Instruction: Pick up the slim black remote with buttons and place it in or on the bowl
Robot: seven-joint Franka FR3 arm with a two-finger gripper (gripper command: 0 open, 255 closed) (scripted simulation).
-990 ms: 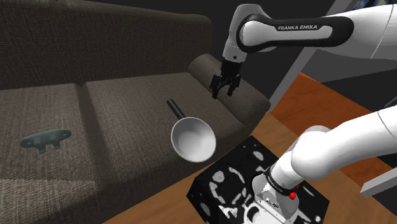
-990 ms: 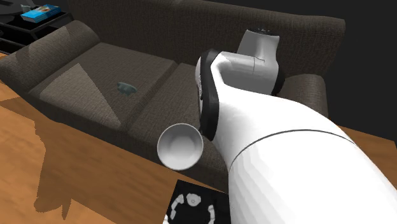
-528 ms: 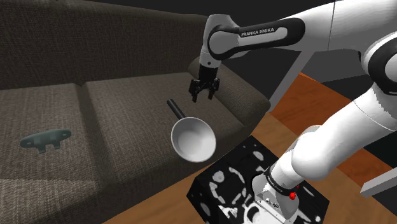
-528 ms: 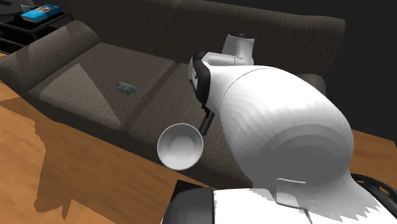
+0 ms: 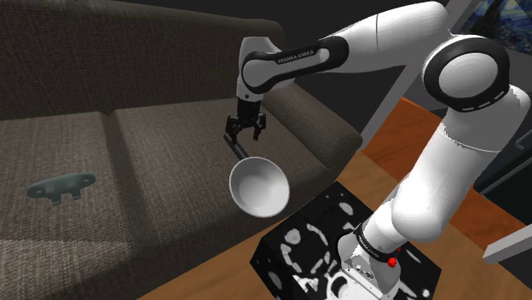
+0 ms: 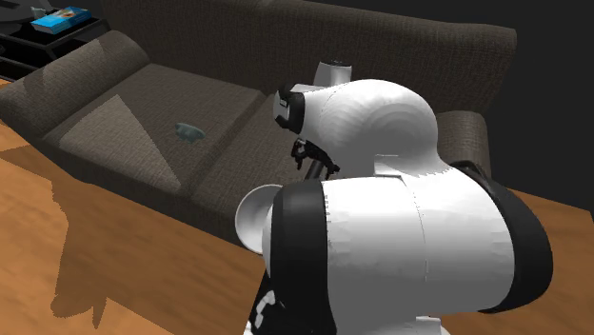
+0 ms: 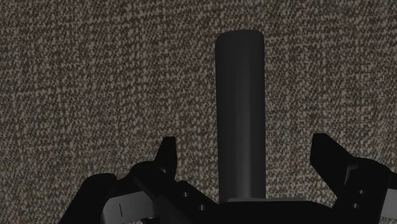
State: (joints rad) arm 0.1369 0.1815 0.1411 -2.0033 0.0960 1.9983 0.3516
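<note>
**Step in hand: approach for the grasp.** The gripper hangs directly above the slim black handle of the pale bowl, with its fingers pointing down at the sofa seat. The fingers are spread. In the wrist view one stands on each side of the handle's long body, with fabric showing between each finger and the handle. Nothing is held.

**Location of the handle.** It slants over the seat cushion next to the armrest at the shoulder view's right, toward the seat's front edge. One end is joined to the pale bowl, which sits at the front edge of the same cushion. That end meets the bowl's rim.

**Next move, as judged.**
1. Lower straight down until the fingers flank the handle.
2. Close across its narrow width. No sideways correction appears necessary, as the handle is centred between the fingers.
3. Lift clear before travelling, because the bowl comes up with the handle.
</note>
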